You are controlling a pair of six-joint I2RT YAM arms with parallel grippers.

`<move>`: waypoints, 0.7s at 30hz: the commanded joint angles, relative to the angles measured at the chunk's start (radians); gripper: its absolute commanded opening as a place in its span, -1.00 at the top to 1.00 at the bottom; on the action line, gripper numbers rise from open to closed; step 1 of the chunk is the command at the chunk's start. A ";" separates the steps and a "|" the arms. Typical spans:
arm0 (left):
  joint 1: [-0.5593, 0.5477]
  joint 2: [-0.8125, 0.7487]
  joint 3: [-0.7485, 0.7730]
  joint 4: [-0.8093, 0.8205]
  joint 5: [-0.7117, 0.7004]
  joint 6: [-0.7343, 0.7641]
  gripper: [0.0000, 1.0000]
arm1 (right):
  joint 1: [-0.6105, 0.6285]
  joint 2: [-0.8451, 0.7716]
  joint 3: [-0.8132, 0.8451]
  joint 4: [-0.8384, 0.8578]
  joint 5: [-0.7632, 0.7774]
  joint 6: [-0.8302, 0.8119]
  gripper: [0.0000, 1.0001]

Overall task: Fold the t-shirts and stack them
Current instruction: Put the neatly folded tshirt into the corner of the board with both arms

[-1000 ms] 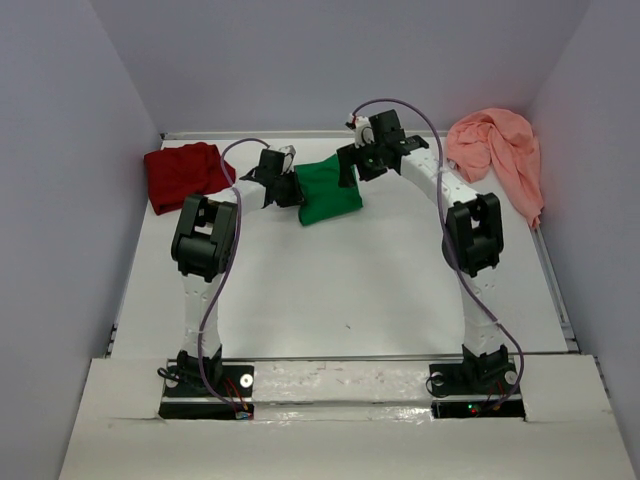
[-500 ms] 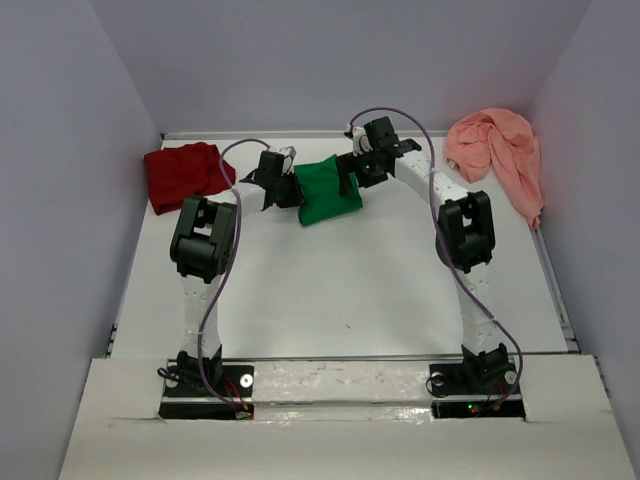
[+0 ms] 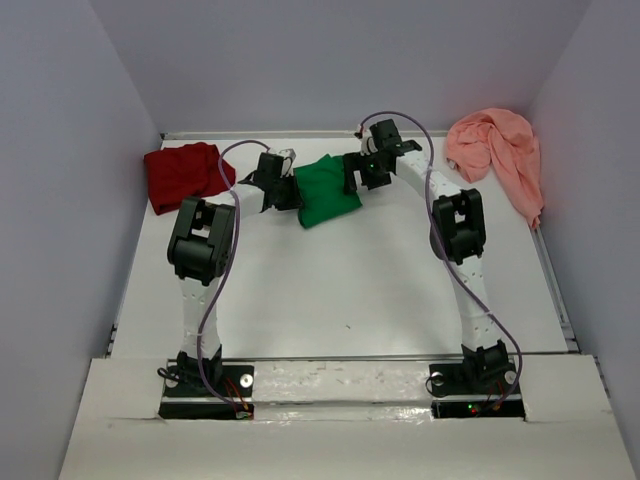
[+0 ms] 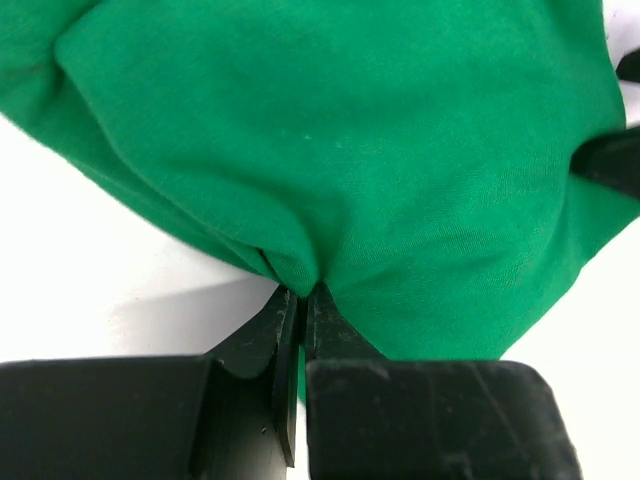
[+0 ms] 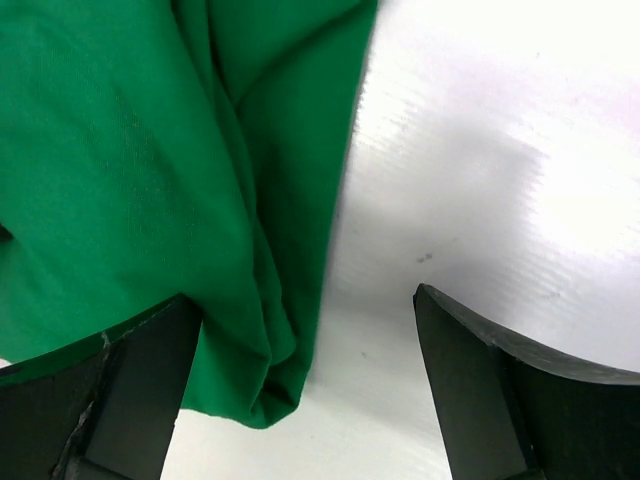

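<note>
The bright green t-shirt (image 3: 330, 192) lies bunched at the back middle of the table. My left gripper (image 3: 284, 191) is at the shirt's left edge, and in the left wrist view my left gripper (image 4: 300, 296) is shut on a pinched fold of the green t-shirt (image 4: 380, 150). At the shirt's right edge my right gripper (image 3: 357, 173) stands open. In the right wrist view my right gripper (image 5: 302, 297) straddles the hem of the green t-shirt (image 5: 130, 150), with bare table under its right finger. The dark red t-shirt (image 3: 185, 173) lies crumpled at the back left. At the back right lies the salmon-pink t-shirt (image 3: 497, 150).
The white table (image 3: 340, 280) is walled by grey panels at the back and on both sides. The pink shirt hangs toward the table's right edge. A finger of the right gripper (image 4: 612, 160) shows at the right edge of the left wrist view.
My right gripper has moved slightly right and down at the green t-shirt's right edge and opened a little wider. The left gripper has kept its grip in place.
</note>
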 commanded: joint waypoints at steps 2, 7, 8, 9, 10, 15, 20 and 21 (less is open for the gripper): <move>-0.008 -0.040 -0.031 -0.097 -0.014 0.031 1.00 | -0.026 0.063 0.080 0.031 -0.152 0.072 -0.83; -0.012 -0.041 -0.023 -0.099 -0.013 0.036 1.00 | -0.048 0.100 0.091 0.042 -0.342 0.132 -0.76; -0.012 -0.041 -0.023 -0.099 -0.013 0.034 1.00 | -0.048 0.102 0.087 0.043 -0.365 0.135 -0.75; -0.012 -0.040 -0.020 -0.099 -0.013 0.036 1.00 | -0.048 0.106 0.085 0.046 -0.387 0.141 -0.75; -0.014 -0.040 -0.017 -0.100 -0.011 0.037 1.00 | -0.048 0.112 0.088 0.048 -0.432 0.159 -0.75; -0.018 -0.038 -0.011 -0.103 -0.007 0.036 1.00 | -0.048 0.158 0.104 0.020 -0.483 0.217 -0.68; -0.021 -0.041 0.000 -0.105 -0.007 0.037 1.00 | -0.039 0.146 0.052 0.007 -0.451 0.210 -0.58; -0.020 -0.041 0.001 -0.105 -0.007 0.037 1.00 | -0.027 0.138 0.042 0.002 -0.436 0.207 -0.54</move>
